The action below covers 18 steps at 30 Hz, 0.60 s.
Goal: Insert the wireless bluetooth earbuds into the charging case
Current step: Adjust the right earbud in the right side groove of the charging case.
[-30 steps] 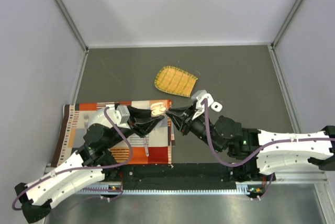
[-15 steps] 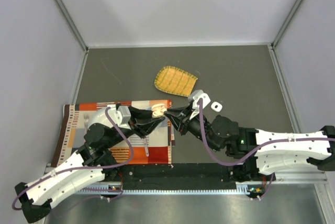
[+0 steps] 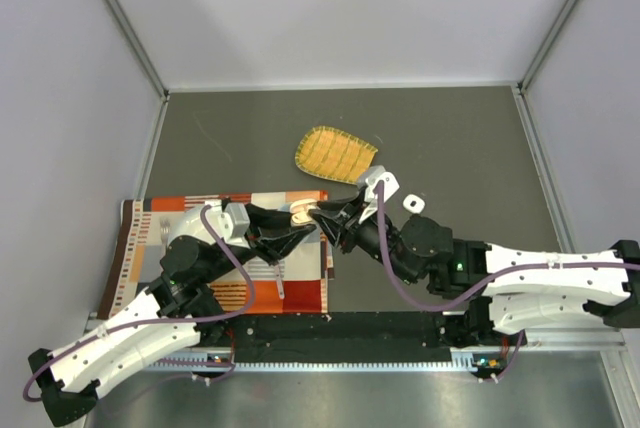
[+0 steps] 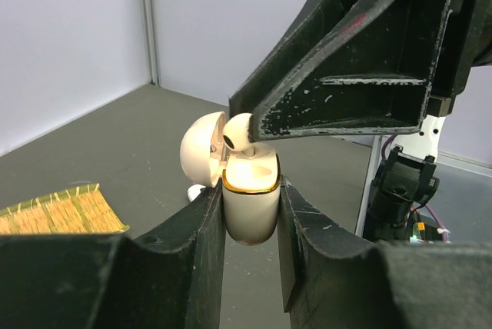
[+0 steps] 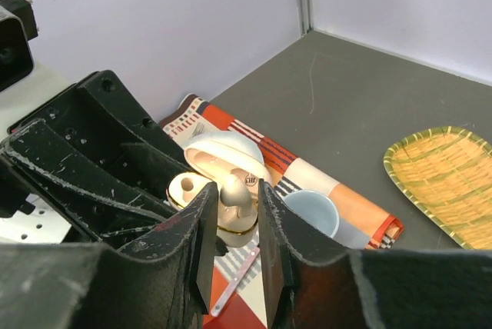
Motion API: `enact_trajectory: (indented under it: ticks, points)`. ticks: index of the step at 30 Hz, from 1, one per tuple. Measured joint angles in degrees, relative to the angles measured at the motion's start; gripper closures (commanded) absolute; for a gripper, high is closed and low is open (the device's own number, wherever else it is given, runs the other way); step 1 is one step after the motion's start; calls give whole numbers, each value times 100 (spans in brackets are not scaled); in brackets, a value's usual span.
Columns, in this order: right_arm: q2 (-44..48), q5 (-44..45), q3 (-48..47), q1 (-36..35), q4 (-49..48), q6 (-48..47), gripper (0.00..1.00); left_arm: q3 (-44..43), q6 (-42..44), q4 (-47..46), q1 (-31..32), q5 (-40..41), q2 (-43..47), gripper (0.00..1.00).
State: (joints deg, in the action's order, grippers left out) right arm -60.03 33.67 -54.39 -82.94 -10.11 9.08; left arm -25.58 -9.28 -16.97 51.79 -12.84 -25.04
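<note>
Earbud (image 4: 237, 131) sitting stem-down right over case (image 4: 250, 202) socket; I'm clamping case w/ left gripper (image 4: 250, 214), right gripper (image 5: 231, 204) pinching bud.

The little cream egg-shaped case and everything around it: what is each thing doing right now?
Cream gold-rimmed charging case: lid open, clamped upright in the left gripper.
White earbud: pinched in the right gripper, at the case's mouth.
Pale blue cup: upright on the striped cloth.
Yellow woven tray: flat, nothing on it.
</note>
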Motion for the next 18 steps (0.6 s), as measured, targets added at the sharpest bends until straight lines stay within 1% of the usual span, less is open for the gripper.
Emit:
enact_trajectory:
  ticks: [10, 18]
  points:
    - [-103, -197, -227, 37, 90, 11, 73, 0, 2, -20, 0, -22, 2, 100]
    - [369, -63, -227, 37, 4, -9, 73, 0, 4, -31, 0, -20, 15, 100]
